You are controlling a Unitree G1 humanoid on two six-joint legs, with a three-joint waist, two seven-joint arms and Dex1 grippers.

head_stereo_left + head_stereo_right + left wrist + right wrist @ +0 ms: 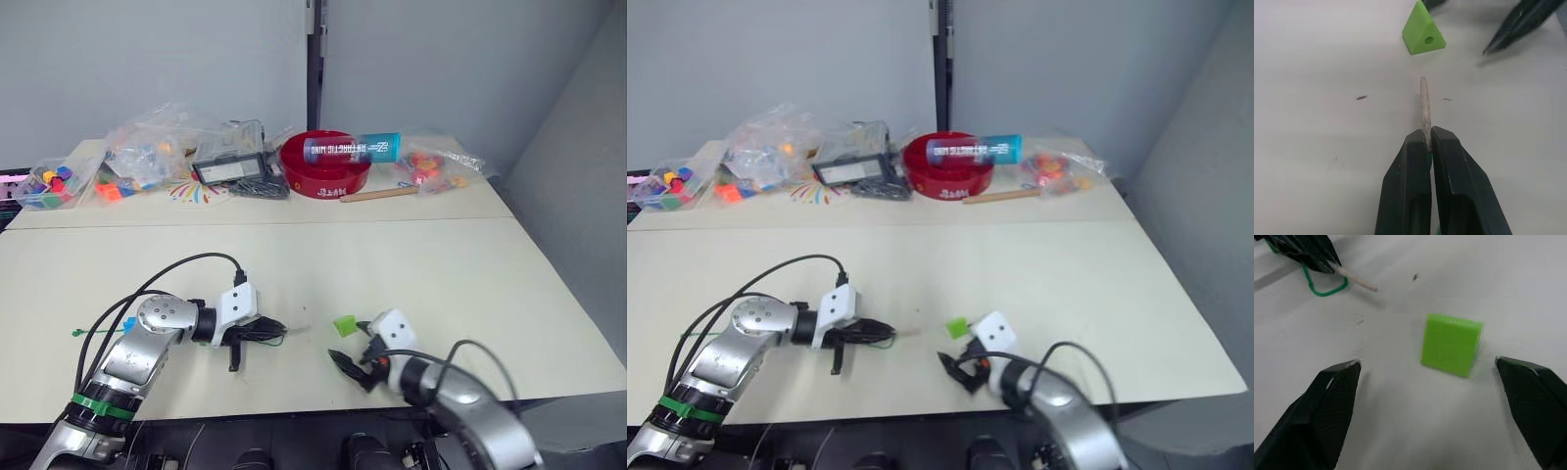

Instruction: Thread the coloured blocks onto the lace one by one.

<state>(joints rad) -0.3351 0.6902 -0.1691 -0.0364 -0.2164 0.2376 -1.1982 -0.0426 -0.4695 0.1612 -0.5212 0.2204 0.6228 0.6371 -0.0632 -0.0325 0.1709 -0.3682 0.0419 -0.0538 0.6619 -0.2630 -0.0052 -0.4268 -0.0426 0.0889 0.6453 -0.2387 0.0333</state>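
**Lace tip aimed at a light green block lying between two tools**

The left tool [1427, 142] is clenched on the lace [1424, 105], whose pale stiff tip juts forward past the fingertips and points toward the light green block [344, 324]. A green loop of lace [1325, 286] hangs beside that tool. The block lies on the pale surface [411, 264], its hole facing the lace tip, apart from it. The right tool [1442, 377] is released, its two black fingers spread wide to either side of the block without touching it. A red bowl [325, 163] and bags of toy pieces [147, 147] sit at the far edge.
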